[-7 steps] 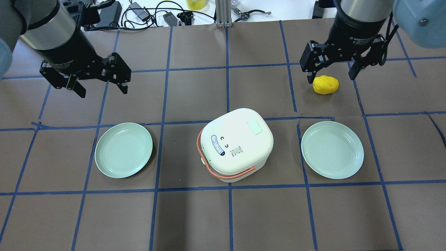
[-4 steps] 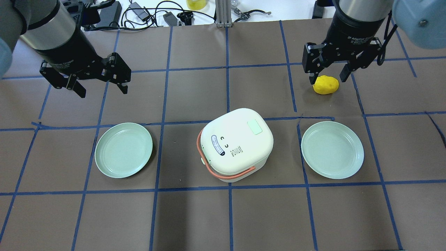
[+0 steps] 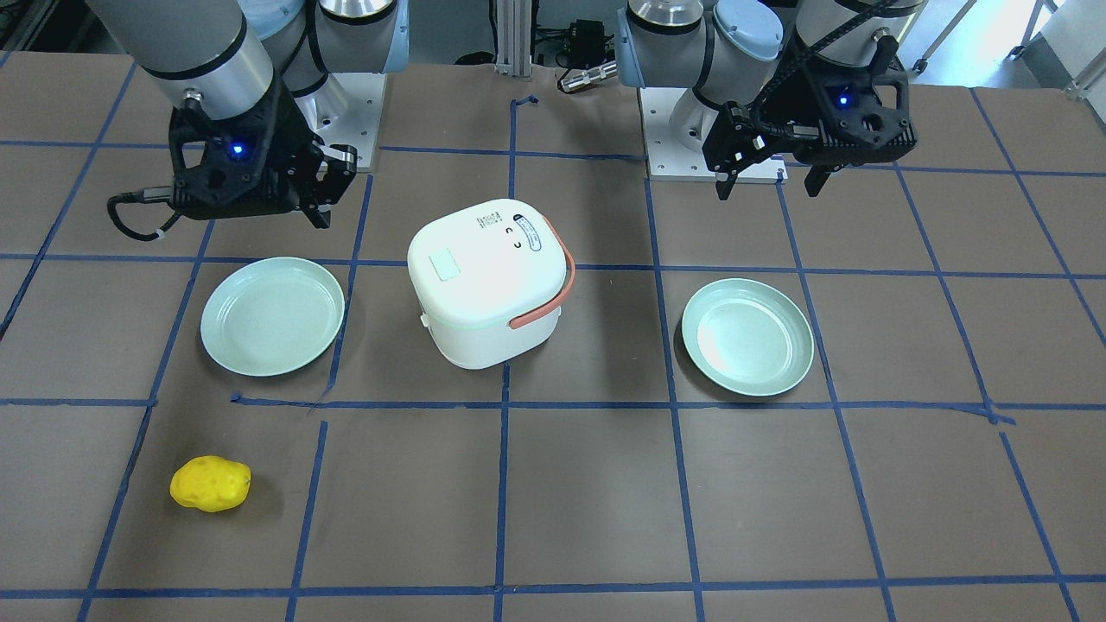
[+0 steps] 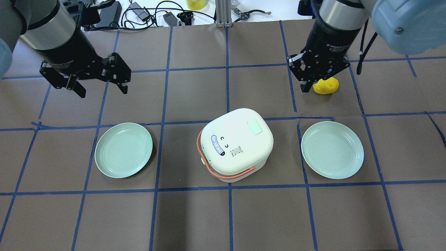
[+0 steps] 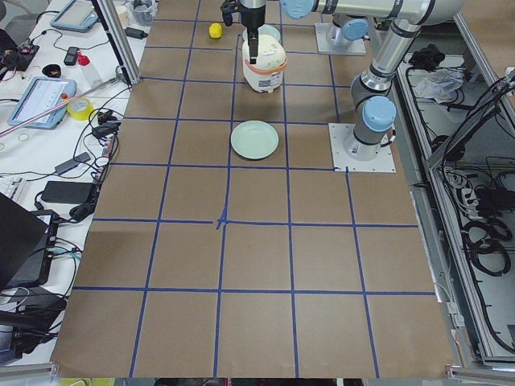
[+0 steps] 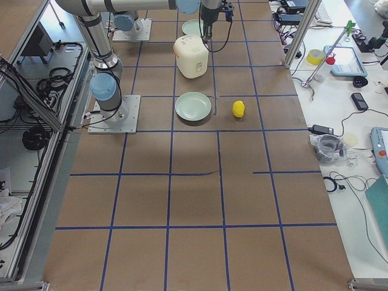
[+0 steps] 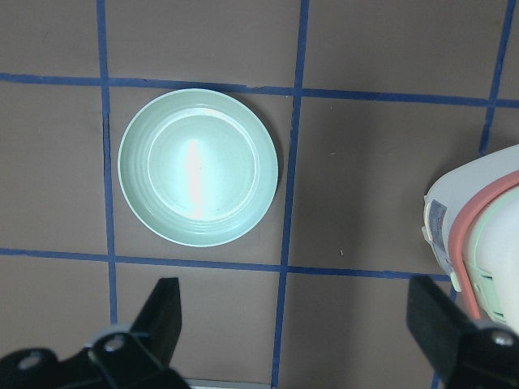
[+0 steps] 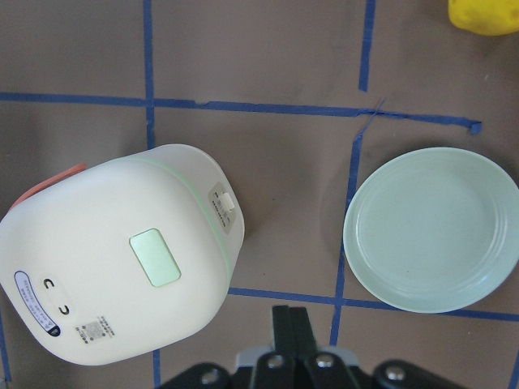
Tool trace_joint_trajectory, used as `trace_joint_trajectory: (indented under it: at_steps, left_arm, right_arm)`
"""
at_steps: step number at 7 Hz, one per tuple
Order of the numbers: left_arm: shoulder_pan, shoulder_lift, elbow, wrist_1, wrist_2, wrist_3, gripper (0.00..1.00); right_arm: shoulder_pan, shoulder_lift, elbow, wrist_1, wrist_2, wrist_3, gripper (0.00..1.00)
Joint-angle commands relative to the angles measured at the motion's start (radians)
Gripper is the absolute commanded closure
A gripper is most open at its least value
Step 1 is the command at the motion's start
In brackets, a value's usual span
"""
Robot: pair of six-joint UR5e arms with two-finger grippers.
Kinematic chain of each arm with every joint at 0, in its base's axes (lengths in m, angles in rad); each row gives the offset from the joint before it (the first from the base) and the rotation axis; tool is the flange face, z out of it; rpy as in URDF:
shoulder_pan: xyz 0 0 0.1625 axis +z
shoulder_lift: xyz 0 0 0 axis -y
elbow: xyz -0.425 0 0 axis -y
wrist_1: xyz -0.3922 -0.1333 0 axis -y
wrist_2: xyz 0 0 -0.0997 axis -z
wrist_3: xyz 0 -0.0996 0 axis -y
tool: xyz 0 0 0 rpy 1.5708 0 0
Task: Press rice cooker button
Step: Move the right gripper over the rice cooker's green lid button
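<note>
The white rice cooker [image 4: 237,144] with an orange handle stands at the table's middle. Its lid carries a pale green panel [image 4: 254,127], and a small white latch button [image 8: 225,201] sits on its side wall. The cooker also shows in the front view [image 3: 484,276]. My right gripper [image 4: 309,86] is shut and empty. It hangs high, beyond and to the right of the cooker, and its joined fingers [image 8: 292,320] show at the right wrist view's bottom edge. My left gripper [image 4: 101,90] is open and empty, high over the far left, with fingers [image 7: 162,308] spread wide.
Two pale green plates lie beside the cooker, one on the left [image 4: 123,150] and one on the right [image 4: 332,150]. A yellow potato-like object [image 4: 327,86] lies beyond the right plate, partly hidden by my right gripper. Cables and tools lie past the table's far edge.
My right gripper has shut its jaws, turned, and moved left towards the cooker's side. The left arm, cooker, plates and yellow object have not moved.
</note>
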Motion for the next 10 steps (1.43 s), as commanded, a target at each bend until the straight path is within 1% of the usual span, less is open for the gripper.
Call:
trace_joint_trajectory:
  at_steps: [1,3,4,5,7,10]
  left_arm:
    - [0.0,0.0,0.0,0.0,0.0,0.0,0.0]
    - [0.0,0.0,0.0,0.0,0.0,0.0,0.0]
    - [0.0,-0.001,0.0,0.0,0.0,0.0,0.0]
    - [0.0,-0.002,0.0,0.0,0.0,0.0,0.0]
    - [0.0,0.0,0.0,0.0,0.0,0.0,0.0]
    - [0.0,0.0,0.0,0.0,0.0,0.0,0.0]
  right_arm:
    - [0.087,0.044,0.003,-0.005,0.012,0.057,1.0]
    - [0.153,0.096,0.005,-0.061,0.014,0.073,1.0]
    - [0.164,0.112,0.006,-0.078,0.015,0.084,1.0]
    - [0.164,0.121,0.031,-0.115,0.038,0.084,1.0]
    - [0.164,0.123,0.094,-0.172,0.041,0.084,1.0]
    - [0.164,0.127,0.129,-0.181,0.041,0.084,1.0]
